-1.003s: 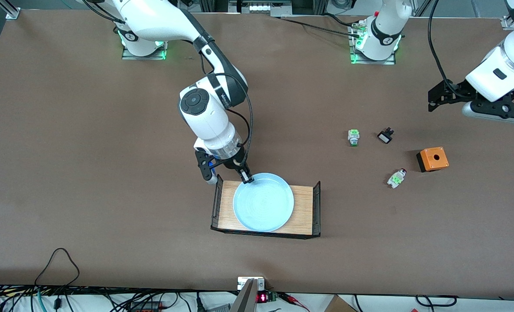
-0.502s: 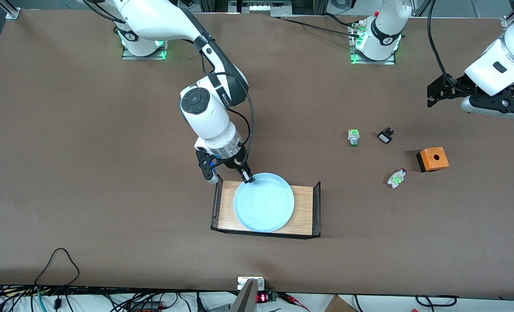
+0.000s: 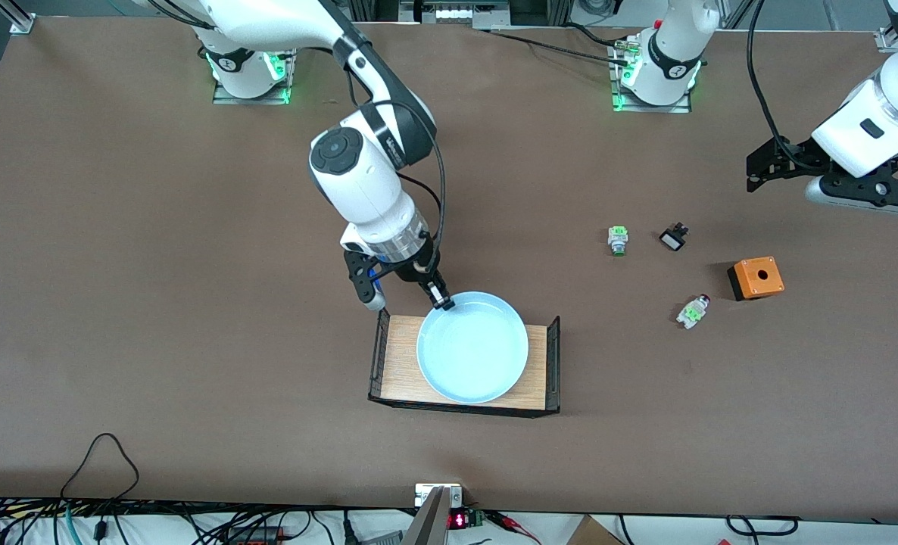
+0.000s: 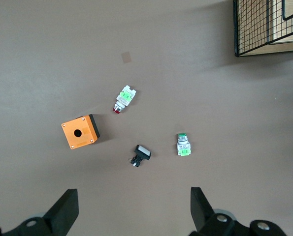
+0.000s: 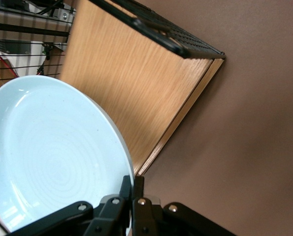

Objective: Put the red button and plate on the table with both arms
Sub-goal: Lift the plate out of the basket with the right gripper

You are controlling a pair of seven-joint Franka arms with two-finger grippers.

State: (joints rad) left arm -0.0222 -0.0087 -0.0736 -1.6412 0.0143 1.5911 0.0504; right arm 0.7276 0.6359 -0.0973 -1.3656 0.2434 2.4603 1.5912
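The pale blue plate (image 3: 472, 347) hangs tilted over the light-wood tray (image 3: 400, 356), off its floor. My right gripper (image 3: 441, 298) is shut on the plate's rim at the edge farthest from the front camera. In the right wrist view the fingers (image 5: 132, 184) pinch the plate (image 5: 52, 152) over the tray (image 5: 131, 83). The red button (image 3: 693, 310) lies on its side on the brown table (image 3: 191, 227) toward the left arm's end. My left gripper (image 3: 752, 175) is open and empty, high over the table. In its wrist view (image 4: 132, 201) the red button (image 4: 122, 99) lies well clear of it.
A green-capped switch (image 3: 618, 240) and a small black switch (image 3: 673, 238) lie farther from the front camera than the red button. An orange box (image 3: 756, 277) with a round hole stands beside the red button. The tray has black wire ends (image 3: 553, 363).
My right gripper has risen with the plate, lifting it off the tray and shifting it slightly toward the left arm's end. The left gripper has hardly moved.
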